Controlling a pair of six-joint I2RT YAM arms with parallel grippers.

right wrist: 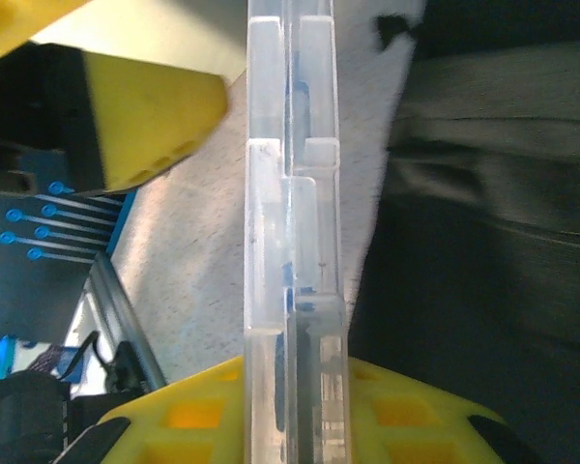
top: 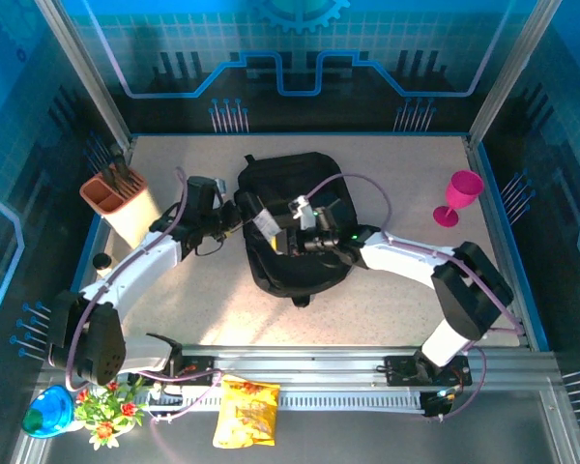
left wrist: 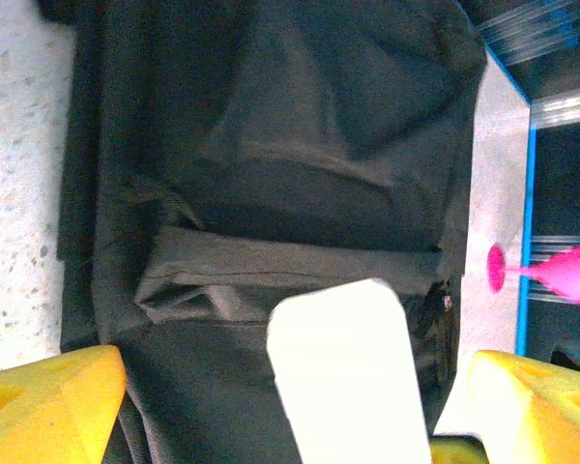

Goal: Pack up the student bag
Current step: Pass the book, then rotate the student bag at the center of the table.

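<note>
- The bag (top: pixel 300 261) lies flat mid-table, beneath both grippers. Its long axis runs from the near rail toward the far wall; which end is its top I cannot tell.
- The right gripper (right wrist: pixel 261 261) is closed on a clear flat case (right wrist: pixel 290 193), held edge-on over the bag's left edge.
- The left gripper (left wrist: pixel 290 411) stands wide, its fingers apart from the case between them.
- Bare table (top: pixel 416 164) spreads right of the bag, up to a pink goblet (top: pixel 459 196).
- A tan holder (top: pixel 116 198) stands left of the left gripper.
</note>
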